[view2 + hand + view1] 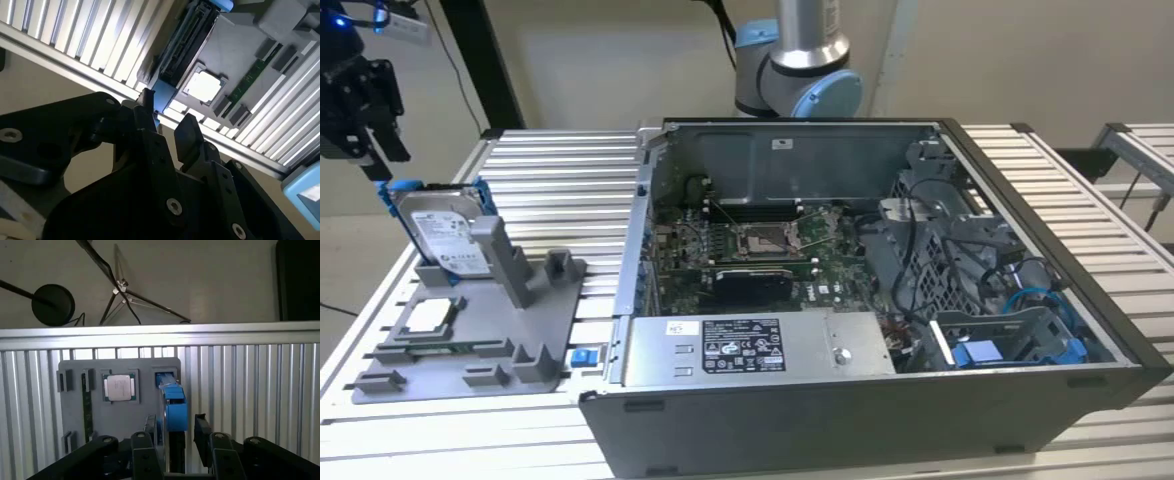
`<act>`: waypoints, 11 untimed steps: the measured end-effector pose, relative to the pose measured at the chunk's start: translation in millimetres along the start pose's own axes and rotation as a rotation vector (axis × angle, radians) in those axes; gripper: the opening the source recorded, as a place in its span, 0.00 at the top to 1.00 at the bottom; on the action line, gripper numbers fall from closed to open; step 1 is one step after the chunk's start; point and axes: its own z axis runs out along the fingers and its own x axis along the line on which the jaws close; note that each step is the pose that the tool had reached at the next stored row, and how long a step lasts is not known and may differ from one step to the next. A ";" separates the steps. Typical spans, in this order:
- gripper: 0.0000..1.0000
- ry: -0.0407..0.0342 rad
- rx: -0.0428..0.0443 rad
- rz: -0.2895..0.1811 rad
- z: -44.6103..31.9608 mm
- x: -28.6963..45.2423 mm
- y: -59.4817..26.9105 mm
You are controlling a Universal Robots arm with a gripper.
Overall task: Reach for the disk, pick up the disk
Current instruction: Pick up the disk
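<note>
We note disk [443, 238] upright on edge in slot of grey holder [534, 320], on bench [560, 170] at exterior view's left, blue rails along its sides. In first wrist view, gripper [174, 426] above disk, fingers [201, 432] apart, disk's blue-railed edge lined up with gap between them, no contact that we see. CPU chip [119, 388] flat in holder beside disk. Open computer case [854, 430] on bench, to exterior view's right of holder.
</note>
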 end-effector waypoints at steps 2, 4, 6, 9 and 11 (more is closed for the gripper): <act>1.00 0.0000 -0.0003 -0.010 2.6 -0.1 -0.7; 0.00 0.0000 -0.0002 -0.016 5.5 0.1 -1.4; 0.00 -0.0001 -0.0001 -0.022 9.3 0.0 -2.2; 0.00 0.0000 -0.0007 -0.039 14.5 0.1 -4.1; 0.00 0.0000 -0.0007 -0.052 18.3 0.1 -5.6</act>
